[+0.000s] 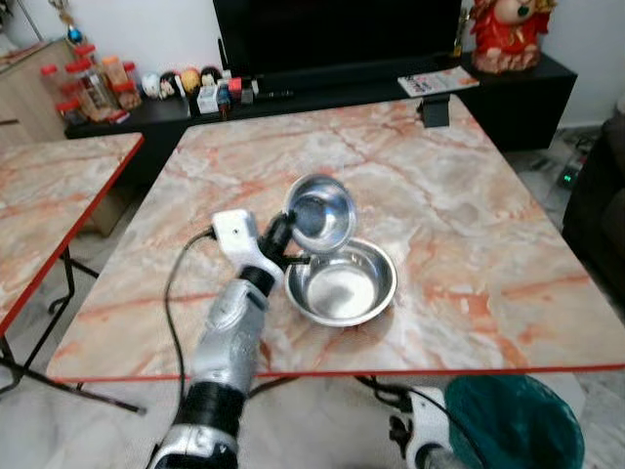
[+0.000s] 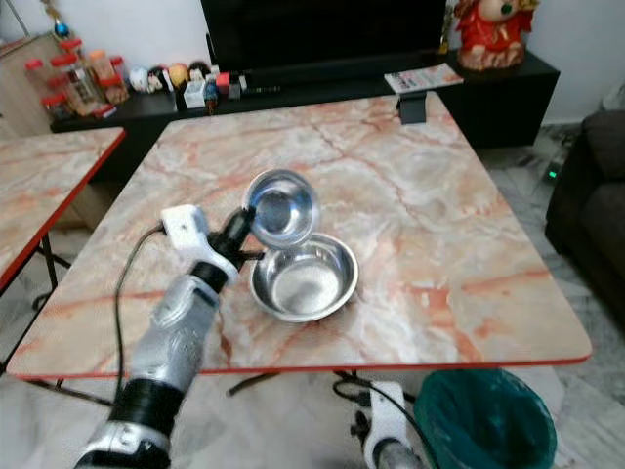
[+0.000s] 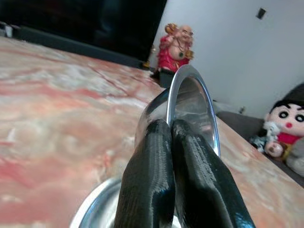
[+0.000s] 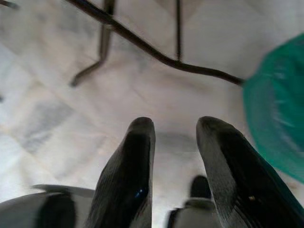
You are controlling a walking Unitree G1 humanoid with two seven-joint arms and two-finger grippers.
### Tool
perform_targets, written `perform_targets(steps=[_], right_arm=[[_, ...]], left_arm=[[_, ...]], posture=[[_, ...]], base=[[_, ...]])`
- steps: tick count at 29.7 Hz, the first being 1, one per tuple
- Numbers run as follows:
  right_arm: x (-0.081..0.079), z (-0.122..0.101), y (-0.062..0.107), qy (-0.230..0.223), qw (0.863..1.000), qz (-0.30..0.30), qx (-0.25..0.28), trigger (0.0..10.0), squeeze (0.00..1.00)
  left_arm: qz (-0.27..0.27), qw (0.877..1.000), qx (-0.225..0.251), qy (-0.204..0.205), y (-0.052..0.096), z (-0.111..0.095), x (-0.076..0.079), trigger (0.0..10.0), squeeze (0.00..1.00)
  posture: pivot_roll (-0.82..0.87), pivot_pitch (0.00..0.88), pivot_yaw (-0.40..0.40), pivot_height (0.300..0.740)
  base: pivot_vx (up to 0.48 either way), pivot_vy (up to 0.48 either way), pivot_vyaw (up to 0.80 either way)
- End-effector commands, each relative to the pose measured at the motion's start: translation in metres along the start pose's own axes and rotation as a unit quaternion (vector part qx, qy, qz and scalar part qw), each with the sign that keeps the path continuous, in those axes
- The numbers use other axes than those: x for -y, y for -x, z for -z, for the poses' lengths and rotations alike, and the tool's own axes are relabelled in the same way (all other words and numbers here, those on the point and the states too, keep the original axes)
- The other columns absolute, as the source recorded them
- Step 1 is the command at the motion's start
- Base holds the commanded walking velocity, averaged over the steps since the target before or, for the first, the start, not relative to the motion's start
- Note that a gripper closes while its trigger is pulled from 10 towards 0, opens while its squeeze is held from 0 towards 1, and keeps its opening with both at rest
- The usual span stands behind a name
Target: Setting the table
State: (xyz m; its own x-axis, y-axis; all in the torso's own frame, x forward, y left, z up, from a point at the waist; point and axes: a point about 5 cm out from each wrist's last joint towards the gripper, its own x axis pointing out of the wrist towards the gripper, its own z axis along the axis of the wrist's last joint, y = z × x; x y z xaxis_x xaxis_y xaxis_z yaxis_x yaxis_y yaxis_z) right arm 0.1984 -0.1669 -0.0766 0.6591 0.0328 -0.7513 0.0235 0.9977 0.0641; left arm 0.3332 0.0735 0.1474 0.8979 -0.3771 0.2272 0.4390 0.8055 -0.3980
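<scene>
I am in the step of nesting the two steel bowls. My left gripper [image 1: 289,237] holds the small steel bowl [image 1: 320,211] by its rim, tilted almost on its edge, above the far-left rim of the large steel bowl [image 1: 344,283]. The large bowl rests on the marble tabletop [image 1: 469,225], a little nearer to my edge of it than its middle.

In the left wrist view the two black fingers [image 3: 152,180] are pressed together with only the thin rim of the small bowl between them, so they are clamped on it. I cannot tell whether the small bowl touches the large bowl at its lower edge; they look very close there.

I judge that the next move is to lower the small bowl into the large bowl. This calls for turning the wrist until the bowl is level before I release it, because a pinch on a smooth rim can slip.

My right gripper [image 4: 173,142] hangs idle below the tabletop edge, beside a green bin [image 1: 516,422], with its fingers apart and holding nothing.
</scene>
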Motion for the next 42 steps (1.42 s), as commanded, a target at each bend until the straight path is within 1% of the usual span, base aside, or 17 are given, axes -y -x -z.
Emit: perform_targets(steps=[1,2,3,4,6,8,10,13,14,15,17,20,24,26,32,35,42], right_arm=[[-0.011,0.004,0.000,-0.006,1.000,-0.011,-0.005,10.0,0.00],[-0.011,0.004,0.000,-0.006,1.000,-0.011,-0.005,10.0,0.00],[-0.011,0.005,0.000,-0.006,1.000,-0.010,-0.006,10.0,0.00],[-0.010,0.006,0.000,-0.007,1.000,-0.009,-0.007,10.0,0.00],[-0.010,0.008,0.001,-0.008,1.000,-0.008,-0.008,10.0,0.00],[-0.009,0.009,0.001,-0.009,1.000,-0.007,-0.009,10.0,0.00],[-0.009,0.010,0.002,-0.009,1.000,-0.006,-0.011,10.0,0.00],[-0.009,0.011,0.002,-0.010,1.000,-0.006,-0.011,10.0,0.00],[-0.009,0.011,0.002,-0.011,1.000,-0.005,-0.012,10.0,0.00],[-0.009,0.011,0.002,-0.011,1.000,-0.005,-0.012,10.0,0.00],[-0.008,0.011,0.002,-0.012,1.000,-0.005,-0.011,10.0,0.00],[-0.008,0.011,0.002,-0.013,1.000,-0.004,-0.011,10.0,0.00],[-0.008,0.011,0.002,-0.014,1.000,-0.004,-0.010,10.0,0.00],[-0.009,0.010,0.002,-0.014,1.000,-0.005,-0.010,10.0,0.00],[-0.010,0.011,0.002,-0.016,1.000,-0.005,-0.010,10.0,0.00],[-0.010,0.012,0.002,-0.018,1.000,-0.004,-0.010,10.0,0.00],[-0.011,0.012,0.002,-0.019,1.000,-0.004,-0.011,10.0,0.00]], left_arm=[[-0.005,0.999,-0.020,0.029,0.008,0.005,-0.004,10.0,0.00],[-0.005,0.999,-0.020,0.029,0.008,0.005,-0.004,10.0,0.00],[-0.007,0.999,-0.030,0.039,0.009,0.008,-0.003,10.0,0.00],[-0.011,0.998,-0.042,0.036,0.009,0.011,-0.002,10.0,0.00],[-0.018,0.997,-0.052,0.060,0.008,0.013,-0.001,10.0,0.00],[-0.026,0.993,-0.067,0.094,0.007,0.016,0.000,10.0,0.00],[-0.018,0.991,-0.078,0.106,0.005,0.017,0.005,10.0,0.00],[-0.013,0.986,-0.094,0.137,0.002,0.018,0.012,10.0,0.00],[-0.013,0.982,-0.093,0.163,-0.003,0.015,0.018,10.0,0.00],[-0.013,0.982,-0.093,0.163,-0.003,0.015,0.018,10.0,0.00],[-0.023,0.975,-0.098,0.197,-0.011,0.012,0.023,10.0,0.00],[-0.032,0.970,-0.105,0.215,-0.017,0.012,0.026,10.0,0.00],[-0.059,0.965,-0.122,0.223,-0.022,0.015,0.025,10.0,0.00],[-0.059,0.962,-0.121,0.239,-0.026,0.014,0.027,10.0,0.00],[-0.046,0.959,-0.124,0.250,-0.033,0.014,0.036,10.0,0.00],[-0.027,0.957,-0.117,0.264,-0.041,0.007,0.045,10.0,0.00],[-0.012,0.957,-0.121,0.264,-0.045,0.005,0.052,10.0,0.00]], posture=[[-0.02,0.000,0.106,0.740],[-0.02,0.000,0.106,0.740],[-0.02,0.001,0.107,0.740],[-0.02,0.003,0.107,0.740],[-0.03,0.008,0.110,0.740],[-0.03,0.010,0.111,0.740],[-0.03,0.011,0.112,0.740],[-0.03,0.013,0.111,0.740],[-0.03,0.015,0.112,0.740],[-0.03,0.015,0.112,0.740],[-0.03,0.015,0.112,0.740],[-0.03,0.015,0.112,0.740],[-0.03,0.012,0.113,0.740],[-0.04,0.013,0.115,0.740],[-0.04,0.015,0.120,0.740],[-0.04,0.014,0.123,0.740],[-0.04,0.015,0.127,0.740]], base=[[0.000,0.000,0.00],[0.000,0.000,0.00],[0.000,0.000,0.00],[0.000,0.000,0.00],[0.000,0.000,0.00],[0.000,0.000,0.00],[0.000,0.000,0.00],[0.000,0.000,0.00],[0.000,0.000,0.00],[0.000,0.000,0.00],[0.000,0.000,0.00],[0.000,0.000,0.00],[0.000,0.000,0.00],[0.000,0.000,0.00],[0.000,0.000,0.00],[0.000,0.000,0.00],[0.000,0.000,0.00]])
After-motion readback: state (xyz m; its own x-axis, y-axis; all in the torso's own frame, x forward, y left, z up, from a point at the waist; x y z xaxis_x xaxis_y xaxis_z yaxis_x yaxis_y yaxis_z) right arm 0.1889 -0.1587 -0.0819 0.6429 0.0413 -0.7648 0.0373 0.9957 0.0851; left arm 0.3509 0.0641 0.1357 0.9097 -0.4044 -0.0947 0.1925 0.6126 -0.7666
